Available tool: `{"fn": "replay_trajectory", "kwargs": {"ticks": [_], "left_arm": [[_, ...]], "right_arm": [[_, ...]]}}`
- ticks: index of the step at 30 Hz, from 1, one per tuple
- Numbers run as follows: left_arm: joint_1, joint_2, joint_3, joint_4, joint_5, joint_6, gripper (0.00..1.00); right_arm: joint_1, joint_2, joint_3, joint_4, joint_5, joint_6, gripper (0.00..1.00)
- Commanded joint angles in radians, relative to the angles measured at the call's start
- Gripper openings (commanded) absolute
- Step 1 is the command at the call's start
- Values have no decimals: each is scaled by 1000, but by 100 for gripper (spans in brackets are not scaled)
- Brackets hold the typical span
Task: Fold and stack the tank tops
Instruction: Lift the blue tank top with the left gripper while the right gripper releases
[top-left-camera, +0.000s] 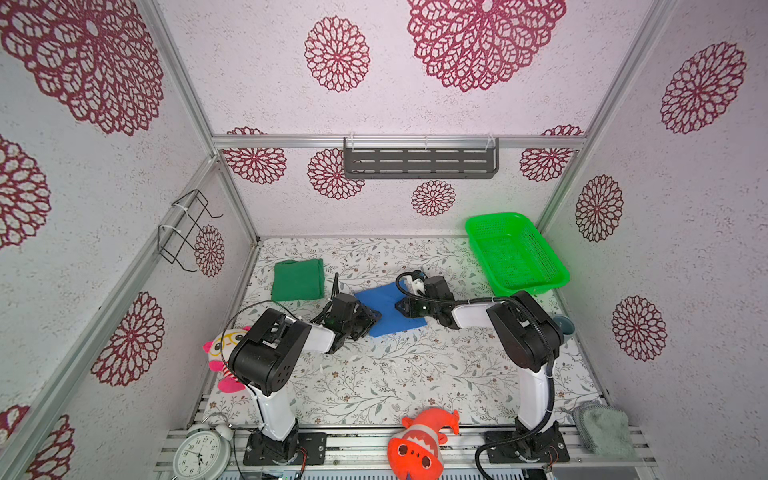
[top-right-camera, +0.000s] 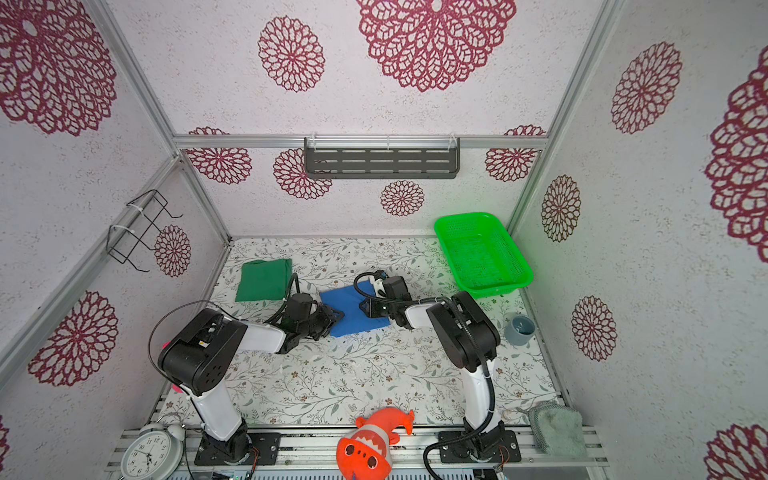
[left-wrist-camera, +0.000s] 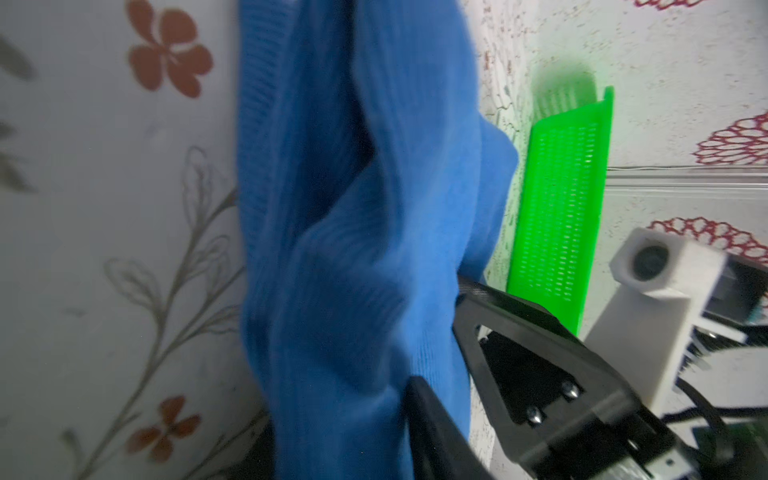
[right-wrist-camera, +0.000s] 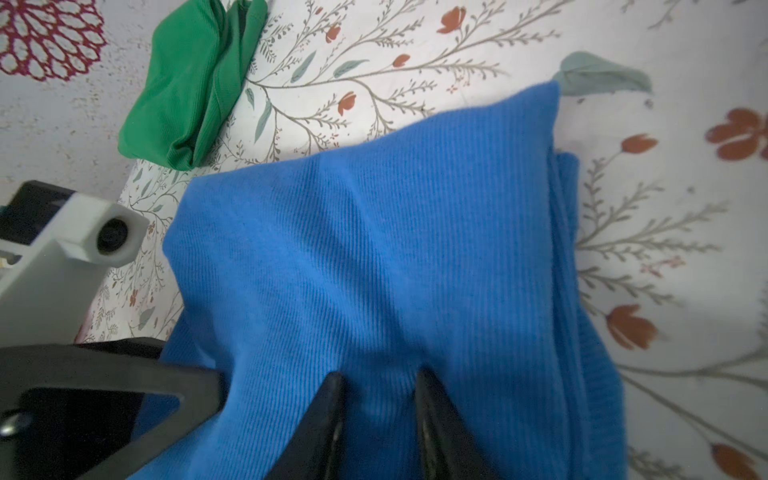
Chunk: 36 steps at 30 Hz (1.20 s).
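Observation:
A royal blue tank top (top-left-camera: 384, 309) (top-right-camera: 353, 309) lies folded on the floral mat at mid table. My left gripper (top-left-camera: 372, 316) (top-right-camera: 336, 316) is at its left edge. In the left wrist view the blue cloth (left-wrist-camera: 353, 249) bunches up between the jaws, and the left gripper (left-wrist-camera: 345, 415) is closing on it. My right gripper (top-left-camera: 401, 307) (top-right-camera: 365, 307) is at its right side. The right wrist view shows the right gripper (right-wrist-camera: 380, 386) pinching a ridge of blue cloth (right-wrist-camera: 374, 249). A dark green tank top (top-left-camera: 298, 279) (top-right-camera: 264, 280) (right-wrist-camera: 187, 91) lies folded at the back left.
A bright green mesh basket (top-left-camera: 515, 253) (top-right-camera: 482, 253) (left-wrist-camera: 561, 208) stands at the back right. A grey cup (top-left-camera: 563, 325) sits by the right wall. An orange fish plush (top-left-camera: 419, 444), a pink plush (top-left-camera: 224, 353), an alarm clock (top-left-camera: 201, 455) and a grey-green cloth (top-left-camera: 602, 428) lie at the front and left edges.

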<state>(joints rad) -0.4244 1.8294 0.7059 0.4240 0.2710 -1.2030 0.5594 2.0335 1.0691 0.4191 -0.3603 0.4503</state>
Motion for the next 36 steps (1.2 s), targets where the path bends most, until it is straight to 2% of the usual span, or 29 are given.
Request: {"fn": "replay_trajectory", "kwargs": {"ticks": [1,4,11,18,32,36], "left_arm": [[20,36,16,-218,-40,70,23],[28,15,73,-325,-60,144,0],[65,-28,246,-595,-63,385,0],[92,-28,427,-803,-53,593,0],[222,40,770,-1102,-93,904,0],[256,78,859,-1180,-92,955,0]], "right_arm": [[18,17,-40,-74,37,41,33],[32,21,-33,-68,31,48,33],[43,-33,4,-88,-8,47,34],[17,-168,9,-123,-37,27,41],[-28,-254,-54,-166,-17,-6,42],[-32,-254,-64,-162,-23,-9,42]]}}
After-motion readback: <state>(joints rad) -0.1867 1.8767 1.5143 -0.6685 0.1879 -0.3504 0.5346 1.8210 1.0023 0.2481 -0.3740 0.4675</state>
